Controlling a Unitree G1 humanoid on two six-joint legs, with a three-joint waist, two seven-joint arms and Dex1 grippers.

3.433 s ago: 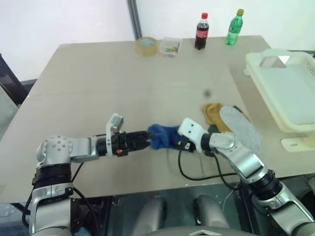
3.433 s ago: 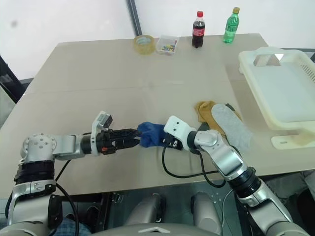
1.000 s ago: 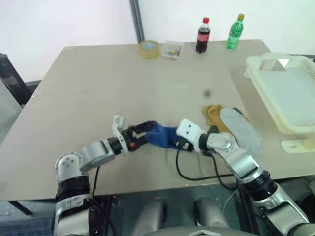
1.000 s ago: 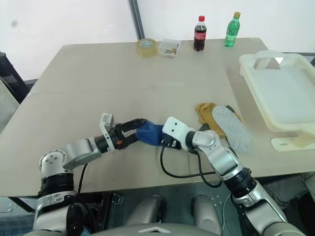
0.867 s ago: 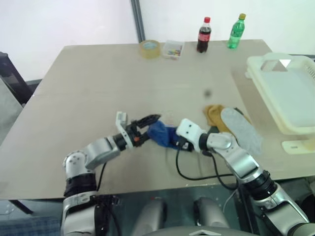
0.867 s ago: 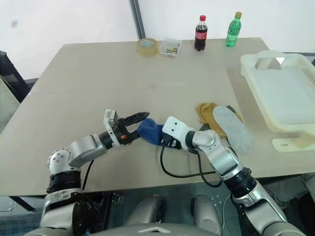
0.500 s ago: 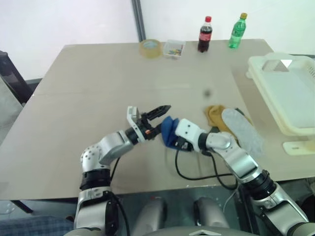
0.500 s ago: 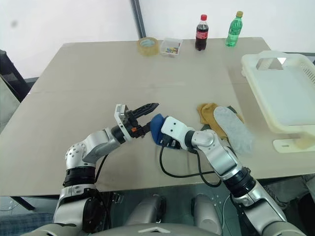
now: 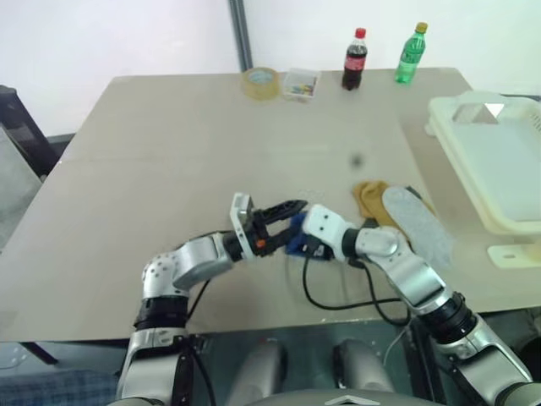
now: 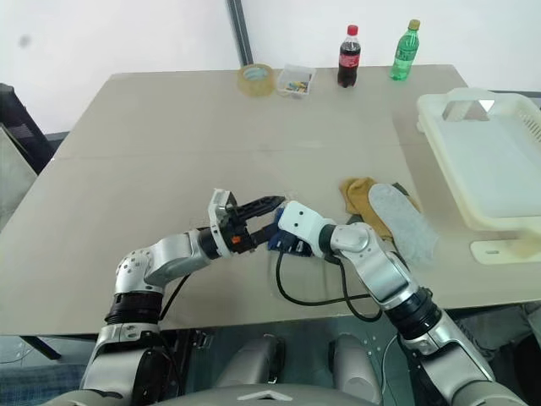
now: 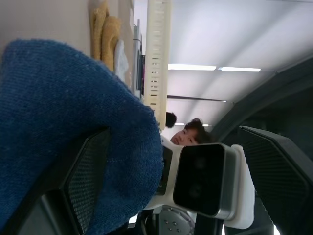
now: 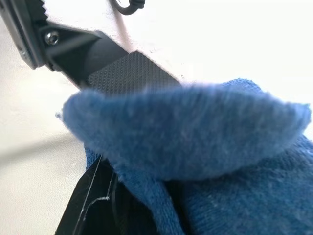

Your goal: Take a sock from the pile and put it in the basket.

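The blue sock (image 10: pixel 275 236) (image 10: pixel 272 239) is largely hidden between the two grippers at lower centre of the head views. It is between the fingers of the part-open right gripper, which are partly masked by the fabric. The left gripper (image 9: pixel 283 220) is spread wide, one finger pad (image 12: pixel 132 73) lying against the sock without clamping. Right of centre, the pile (image 9: pixel 397 216) shows mustard and grey socks. The basket (image 9: pixel 494 165) is cut off at the right edge. Bottle labels at upper centre cannot be read.

Tape roll (image 9: pixel 259 82), small clear box (image 9: pixel 300 84), cola bottle (image 9: pixel 355 59), green bottle (image 9: pixel 410 52) line the table's (image 9: pixel 169 152) far edge.
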